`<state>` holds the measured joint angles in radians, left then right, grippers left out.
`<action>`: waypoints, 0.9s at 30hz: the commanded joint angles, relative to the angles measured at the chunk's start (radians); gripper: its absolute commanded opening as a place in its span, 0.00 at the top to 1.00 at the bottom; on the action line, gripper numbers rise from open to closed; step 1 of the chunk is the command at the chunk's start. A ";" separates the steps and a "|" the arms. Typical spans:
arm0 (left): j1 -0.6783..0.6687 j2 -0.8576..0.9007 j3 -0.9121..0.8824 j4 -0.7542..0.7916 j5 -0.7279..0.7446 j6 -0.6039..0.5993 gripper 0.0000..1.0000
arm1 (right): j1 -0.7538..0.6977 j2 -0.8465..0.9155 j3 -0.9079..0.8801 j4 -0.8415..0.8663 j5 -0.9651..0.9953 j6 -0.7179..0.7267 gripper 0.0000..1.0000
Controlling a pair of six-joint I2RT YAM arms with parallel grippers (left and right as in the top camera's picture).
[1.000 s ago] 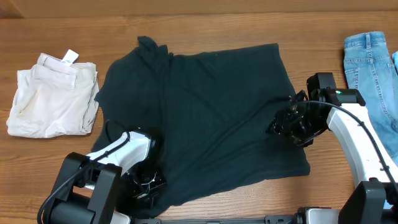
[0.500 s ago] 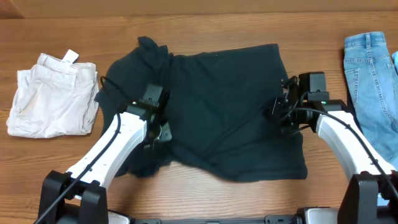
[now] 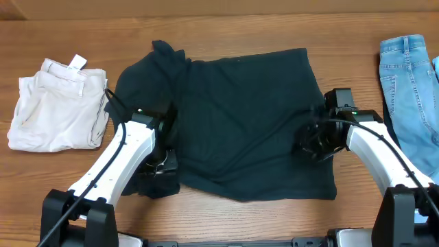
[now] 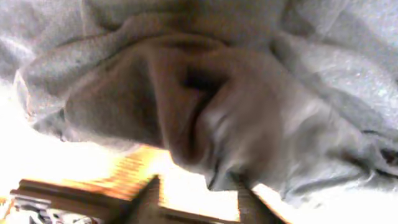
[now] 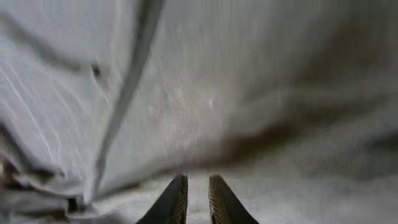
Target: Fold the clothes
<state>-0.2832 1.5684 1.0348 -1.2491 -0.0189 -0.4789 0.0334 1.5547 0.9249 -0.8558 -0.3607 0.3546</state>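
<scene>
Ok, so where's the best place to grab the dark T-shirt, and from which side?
Probably the bunched lower-left corner of the dark T-shirt, by the left gripper. Come from the left, low over the table: the cloth is heaped into a ridge there, while the middle lies flat with little to pinch.

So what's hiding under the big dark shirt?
All you can see is the wooden table, peeking out around the edges of the dark shirt. The cloth covers everything beneath it, so I cannot tell whether anything else is under there.
</scene>
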 commanded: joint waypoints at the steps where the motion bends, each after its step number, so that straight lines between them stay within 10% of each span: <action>1: 0.014 -0.013 0.010 0.011 0.016 0.031 0.30 | 0.006 0.027 -0.032 0.127 0.031 0.021 0.86; 15: 0.056 -0.084 0.143 -0.075 0.003 0.200 0.23 | -0.048 0.368 -0.032 0.452 0.203 0.172 0.90; 19: 0.074 -0.113 0.230 -0.006 -0.047 0.241 0.01 | -0.097 0.325 0.042 0.303 0.098 0.115 0.76; 24: 0.076 0.001 0.227 0.250 -0.033 0.281 0.54 | -0.099 0.105 0.054 0.307 0.008 0.051 0.66; 26: 0.086 0.072 0.227 0.319 -0.036 0.261 0.94 | -0.099 0.034 0.055 0.347 -0.087 0.030 0.77; 27: 0.092 0.102 0.227 0.354 -0.036 0.241 0.96 | -0.099 0.014 0.055 0.375 -0.133 0.030 0.86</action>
<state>-0.2127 1.5646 1.2530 -0.9623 -0.0422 -0.2260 -0.0647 1.6836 0.9718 -0.5339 -0.3714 0.4309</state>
